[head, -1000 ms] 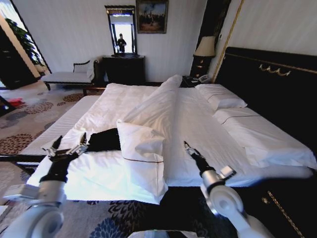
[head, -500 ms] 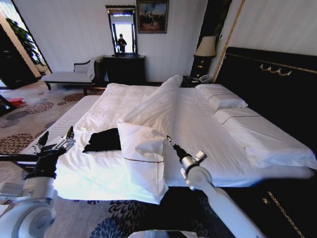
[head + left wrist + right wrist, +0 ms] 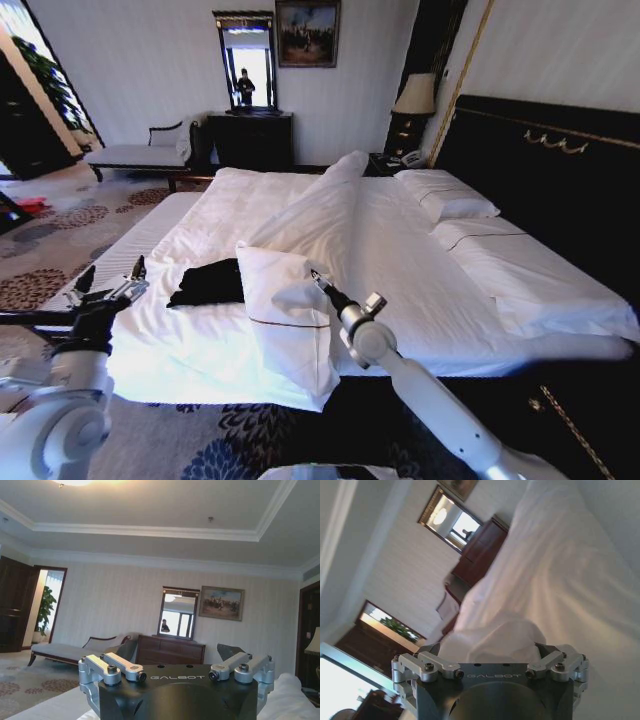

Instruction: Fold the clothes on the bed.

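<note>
Head view: black T-shirt (image 3: 208, 283) lies crumpled, long axis across bed (image 3: 400, 250).

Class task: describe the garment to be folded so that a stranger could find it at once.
Start at the big bed with white bedding. Near its foot lies a small dark T-shirt, crumpled beside the turned-back duvet corner. It is the one black thing on the white covers.

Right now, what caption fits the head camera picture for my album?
Black T-shirt on white bed; right gripper over folded duvet.
</note>
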Available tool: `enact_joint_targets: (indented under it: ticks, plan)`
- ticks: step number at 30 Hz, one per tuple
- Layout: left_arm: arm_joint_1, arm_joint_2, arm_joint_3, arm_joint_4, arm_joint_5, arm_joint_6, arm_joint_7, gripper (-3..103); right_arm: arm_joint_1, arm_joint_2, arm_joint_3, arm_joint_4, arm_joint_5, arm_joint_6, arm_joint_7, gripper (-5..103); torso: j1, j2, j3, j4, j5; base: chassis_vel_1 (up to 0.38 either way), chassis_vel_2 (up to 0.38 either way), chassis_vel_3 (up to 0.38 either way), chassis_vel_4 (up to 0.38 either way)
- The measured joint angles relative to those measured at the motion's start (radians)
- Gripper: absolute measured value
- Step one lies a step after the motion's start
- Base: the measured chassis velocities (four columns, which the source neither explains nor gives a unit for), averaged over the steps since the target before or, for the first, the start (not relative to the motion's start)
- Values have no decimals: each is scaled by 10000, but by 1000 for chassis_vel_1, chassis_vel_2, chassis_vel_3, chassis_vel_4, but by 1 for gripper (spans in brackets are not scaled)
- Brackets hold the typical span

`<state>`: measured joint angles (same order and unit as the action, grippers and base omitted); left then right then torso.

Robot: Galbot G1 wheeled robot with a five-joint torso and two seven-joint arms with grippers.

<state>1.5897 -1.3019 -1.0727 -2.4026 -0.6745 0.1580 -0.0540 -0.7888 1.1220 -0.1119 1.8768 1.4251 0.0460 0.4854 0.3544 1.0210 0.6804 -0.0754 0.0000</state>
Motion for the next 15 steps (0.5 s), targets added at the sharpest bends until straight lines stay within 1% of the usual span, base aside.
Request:
enact_joint_targets:
  ticks: [7, 10, 14, 15]
  plan:
    - [167, -180, -37, -164, 129, -41, -27, 100, 284, -143, 58, 206, 134, 6, -55, 100, 0, 0, -1, -1, -1, 0, 0, 0, 0]
    - [229, -220, -49, -236, 186, -47, -36, 100, 285, -186, -139, 226, -27, -4, -186, 100, 0, 0, -1, -3, -1, 0, 0, 0, 0]
    - [330, -312, 33, -283, 412, -52, -39, 100, 415, -173, -798, -23, -500, -143, -353, 100, -1, 0, -1, -1, -1, 0, 0, 0, 0]
    - [330, -312, 33, -283, 412, -52, -39, 100, 415, -173, -798, -23, -500, -143, -353, 100, -1, 0, -1, -1, -1, 0, 0, 0, 0]
